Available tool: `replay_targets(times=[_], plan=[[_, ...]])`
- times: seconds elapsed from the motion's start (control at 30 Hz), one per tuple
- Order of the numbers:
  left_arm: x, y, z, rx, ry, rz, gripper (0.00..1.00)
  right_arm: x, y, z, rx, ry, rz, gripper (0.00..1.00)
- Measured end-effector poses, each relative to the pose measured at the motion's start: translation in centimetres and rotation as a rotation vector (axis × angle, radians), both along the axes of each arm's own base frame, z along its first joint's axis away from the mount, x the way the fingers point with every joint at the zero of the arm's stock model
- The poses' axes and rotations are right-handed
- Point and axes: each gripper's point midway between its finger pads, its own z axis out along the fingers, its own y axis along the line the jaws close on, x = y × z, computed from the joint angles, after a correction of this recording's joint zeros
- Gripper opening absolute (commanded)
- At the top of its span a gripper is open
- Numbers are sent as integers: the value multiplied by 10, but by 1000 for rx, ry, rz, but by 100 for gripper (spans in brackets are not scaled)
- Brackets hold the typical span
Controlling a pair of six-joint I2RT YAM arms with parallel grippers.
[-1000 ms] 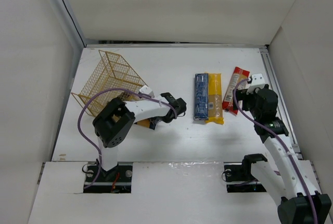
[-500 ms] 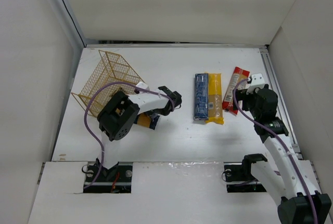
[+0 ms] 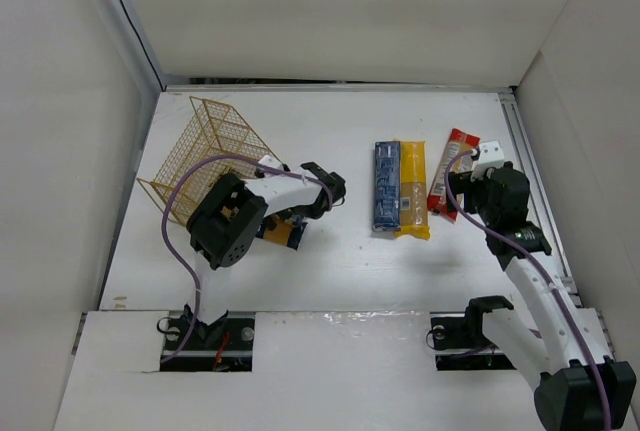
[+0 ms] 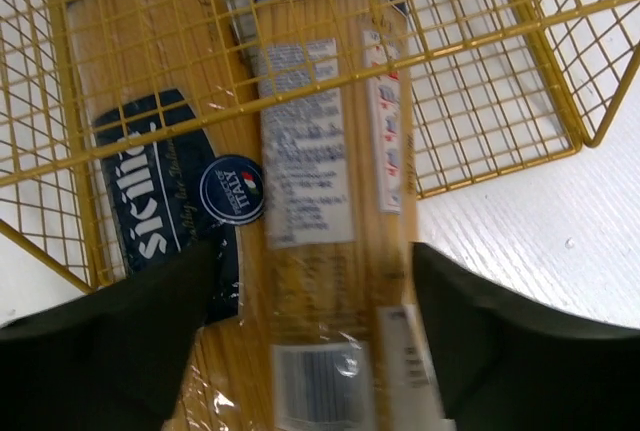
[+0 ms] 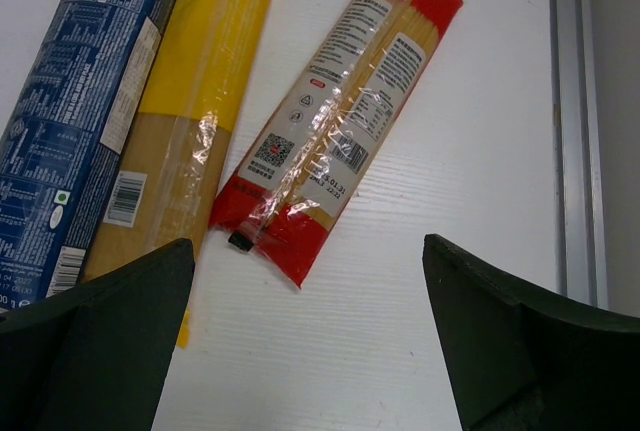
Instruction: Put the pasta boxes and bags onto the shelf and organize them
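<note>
Left hand (image 4: 312, 256) wide apart astride yellow pack (image 4: 318, 166); right hand (image 5: 308, 246) apart above red-and-clear bag (image 5: 345, 116).

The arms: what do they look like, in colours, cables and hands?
Both the left arm and the right arm have white links and black joints. A purple cable loops along each. The left hand and the right hand have broad dark fingers. Small pale markings show on the right arm.
</note>
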Motion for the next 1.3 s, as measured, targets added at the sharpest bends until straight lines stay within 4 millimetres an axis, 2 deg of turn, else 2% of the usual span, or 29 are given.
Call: replay_targets(times=[0.1, 0.2, 0.33, 0.5, 0.57, 0.63, 0.73, 0.87, 0.97, 1.03, 1.17, 1.3], plan=[[0, -2, 2, 4, -4, -8, 100, 0, 0, 0, -2, 1, 1, 100], [-3, -14, 7, 12, -20, -53, 100, 1, 0, -3, -3, 11, 2, 100], [-11, -52, 27, -25, -73, -162, 100, 3, 4, -12, 1, 43, 26, 100], [-25, -106, 78, -127, -183, -318, 100, 8, 18, -35, 4, 132, 102, 100], [-22, -127, 102, -166, -210, -397, 100, 11, 33, -43, -4, 166, 150, 100], [-14, -143, 122, -226, -208, -493, 100, 14, 58, -47, -13, 193, 222, 100], [2, -153, 147, -379, -210, -661, 100, 17, 99, -54, -10, 229, 304, 100], [8, -125, 182, -427, -239, -849, 100, 17, 139, -65, 19, 275, 312, 100], [-5, -121, 215, -424, -288, -943, 100, 24, 159, -72, 29, 296, 265, 100], [-16, -113, 228, -428, -303, -962, 100, 29, 167, -77, 38, 305, 234, 100], [-37, -69, 234, -438, -313, -866, 100, 39, 164, -95, 41, 343, 155, 100], [-63, -11, 217, -464, -334, -722, 100, 40, 163, -119, 32, 404, 125, 100]])
